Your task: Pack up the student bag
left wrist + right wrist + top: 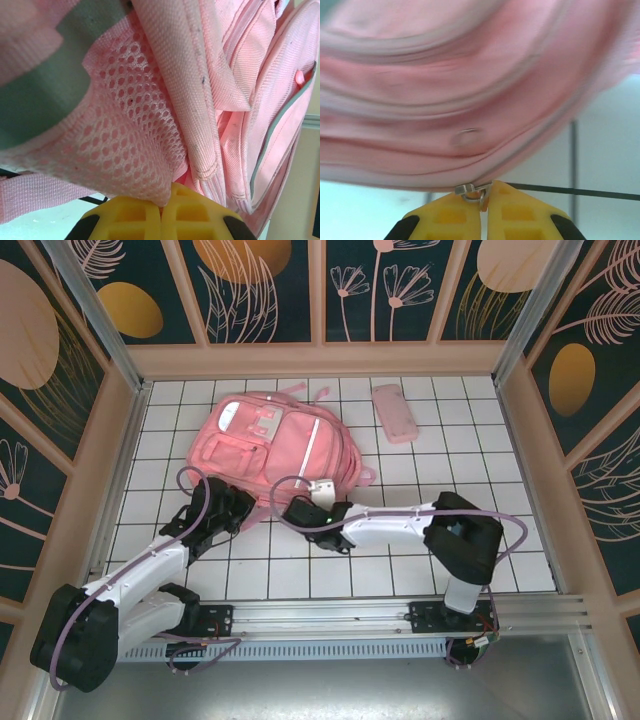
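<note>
Looking from above, you see the bag (270,445) lying flat on the tiled table (400,570), just ahead of both pincers and touching them. Your left pincer (236,500) meets the bag at its near left corner. In the left wrist view this pincer (161,210) is pressed together, and a fold of pink mesh (125,130) from the bag (260,100) is pinched between its yellow fingers (130,217). The mesh rises directly above the tips, and the main body of the bag stands to the right of them. Your right pincer (320,490) meets the near edge of the bag, to the right of the left pincer. In the right wrist view the right pincer (484,202) is also pressed together, and it pinches a small metal ring (470,191) at its very tips. The ring sits just under the lower seam of the bag (470,75), which spreads above the pincer; this view is blurred. A pouch (393,412) lies well ahead and to the right of the right pincer, apart from the bag.
</note>
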### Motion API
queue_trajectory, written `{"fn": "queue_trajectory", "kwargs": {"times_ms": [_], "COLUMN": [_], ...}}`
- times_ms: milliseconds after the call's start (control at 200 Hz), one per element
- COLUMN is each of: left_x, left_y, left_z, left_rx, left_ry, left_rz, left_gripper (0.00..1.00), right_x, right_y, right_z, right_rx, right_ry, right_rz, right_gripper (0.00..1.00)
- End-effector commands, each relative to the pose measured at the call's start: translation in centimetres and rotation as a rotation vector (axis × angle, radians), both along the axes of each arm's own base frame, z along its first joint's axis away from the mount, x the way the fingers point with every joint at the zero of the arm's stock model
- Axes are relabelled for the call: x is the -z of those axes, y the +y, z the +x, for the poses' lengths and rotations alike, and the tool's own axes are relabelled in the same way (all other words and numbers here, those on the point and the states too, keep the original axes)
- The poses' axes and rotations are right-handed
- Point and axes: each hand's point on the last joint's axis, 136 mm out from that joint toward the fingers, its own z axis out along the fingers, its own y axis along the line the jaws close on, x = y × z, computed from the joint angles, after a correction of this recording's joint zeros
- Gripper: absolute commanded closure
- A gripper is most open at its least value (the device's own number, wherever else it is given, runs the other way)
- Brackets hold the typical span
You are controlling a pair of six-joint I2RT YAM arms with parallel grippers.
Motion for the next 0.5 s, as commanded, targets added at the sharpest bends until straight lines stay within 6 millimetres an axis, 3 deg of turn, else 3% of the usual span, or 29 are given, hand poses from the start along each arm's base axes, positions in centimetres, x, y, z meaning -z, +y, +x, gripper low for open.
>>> {"fn": "queue_trajectory", "kwargs": {"times_ms": [0, 70, 175, 315, 495], "left_x": [-1.4, -1.2, -1.2, -1.5, -1.9], "left_y": [1.6, 1.7, 1.4, 1.1, 1.0], "left_z": [1.5, 1.5, 1.6, 2.0, 2.7], "left_rx": [-0.072, -0.076, -0.057, -0.039, -0.025], "left_ry": [-0.077, -0.074, -0.078, -0.086, -0.093], "left_rz": [0.052, 0.057, 0.055, 0.068, 0.103], "left_gripper": [1.00, 1.00, 1.00, 1.00, 1.00], "right_x": [-0.8, -1.5, -2.5, -3.3, -3.4], "right_y": [-5.8, -7.2, -7.3, -5.1, -3.1], "right_z": [1.1, 1.8, 2.2, 1.8, 1.8], "right_rx": [0.080, 0.103, 0.068, -0.068, -0.206], "right_ry": [-0.014, -0.021, -0.021, -0.002, 0.045], "right_rz": [-0.104, -0.066, 0.010, 0.094, 0.148], "right_gripper": [0.96, 0.94, 0.91, 0.90, 1.00]}}
